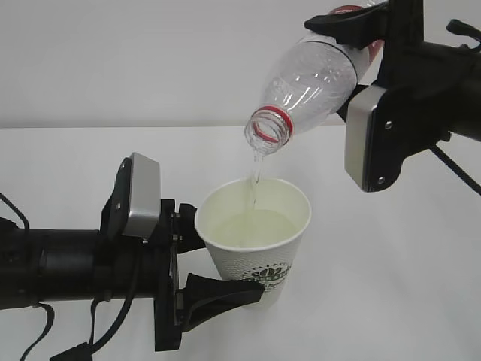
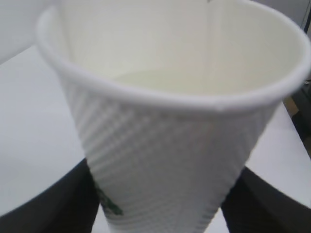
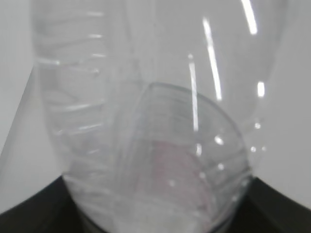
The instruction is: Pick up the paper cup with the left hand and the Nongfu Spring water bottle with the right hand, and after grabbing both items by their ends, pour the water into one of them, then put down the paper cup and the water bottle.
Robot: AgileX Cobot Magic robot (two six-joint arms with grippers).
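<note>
Exterior view: pour step underway; right hand [image 1: 353,34] clamped on tilted Nongfu Spring water bottle [image 1: 312,83], mouth just above paper cup [image 1: 255,241]; left hand [image 1: 199,263] grips cup's lower body, water [image 1: 252,226] well up inside; next: tip bottle upright, then set both down.

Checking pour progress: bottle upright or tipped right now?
Tipped. The water bottle slants neck-down, mouth over the paper cup, and a thin stream of water falls into it.
</note>
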